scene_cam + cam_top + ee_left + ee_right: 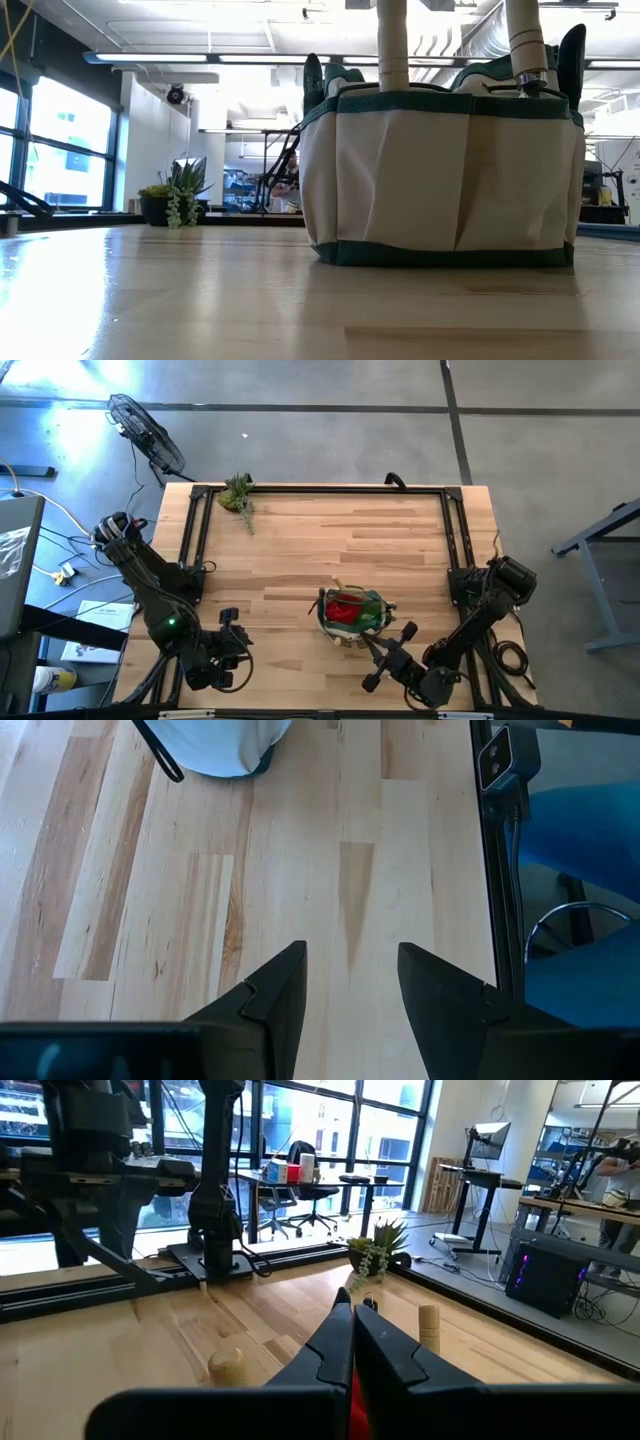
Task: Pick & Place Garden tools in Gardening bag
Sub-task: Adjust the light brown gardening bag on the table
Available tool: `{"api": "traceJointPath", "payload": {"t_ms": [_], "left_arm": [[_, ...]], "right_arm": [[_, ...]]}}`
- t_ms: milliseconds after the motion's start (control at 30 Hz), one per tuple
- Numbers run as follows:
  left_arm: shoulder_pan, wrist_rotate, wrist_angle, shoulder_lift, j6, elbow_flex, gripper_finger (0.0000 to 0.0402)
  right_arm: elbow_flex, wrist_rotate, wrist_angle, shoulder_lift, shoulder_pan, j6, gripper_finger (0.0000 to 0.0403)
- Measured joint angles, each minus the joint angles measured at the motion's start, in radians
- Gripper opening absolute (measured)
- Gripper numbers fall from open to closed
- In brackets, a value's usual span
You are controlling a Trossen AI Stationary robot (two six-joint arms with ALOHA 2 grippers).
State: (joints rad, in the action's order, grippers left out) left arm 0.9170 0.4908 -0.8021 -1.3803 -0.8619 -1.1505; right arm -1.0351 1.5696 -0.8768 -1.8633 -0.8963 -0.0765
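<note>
The gardening bag (350,615) stands upright on the table, right of centre and toward the near edge. It also shows in the low view (445,170). The red glove piece (343,608) lies inside it. Two wooden tool handles (392,45) (527,45) and dark handles (572,55) stick up out of it. My right gripper (352,1298) is shut and empty, just at the bag's near right side (372,647), pointing across the bag's top. My left gripper (350,960) is open and empty above the table's near left part (232,645).
A leafy plant clump (238,495) lies at the table's far left corner. A black frame rail (320,489) runs along the table's far and side edges. Bare wood (300,550) lies between the bag and the plant.
</note>
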Motion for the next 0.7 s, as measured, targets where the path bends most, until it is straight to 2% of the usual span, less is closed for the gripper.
{"api": "traceJointPath", "payload": {"t_ms": [400,533,700], "left_arm": [[0.000,-0.002,0.000,0.000,0.000,0.000,0.0152],[0.000,-0.002,0.000,0.000,0.000,0.000,0.0152],[0.000,-0.001,0.000,0.000,0.000,0.000,0.0152]], "right_arm": [[0.000,-0.009,0.201,0.000,0.003,0.238,0.0003],[0.000,-0.070,0.322,0.000,0.008,0.380,0.0003],[0.000,-0.218,0.543,0.000,0.036,0.646,0.0003]]}}
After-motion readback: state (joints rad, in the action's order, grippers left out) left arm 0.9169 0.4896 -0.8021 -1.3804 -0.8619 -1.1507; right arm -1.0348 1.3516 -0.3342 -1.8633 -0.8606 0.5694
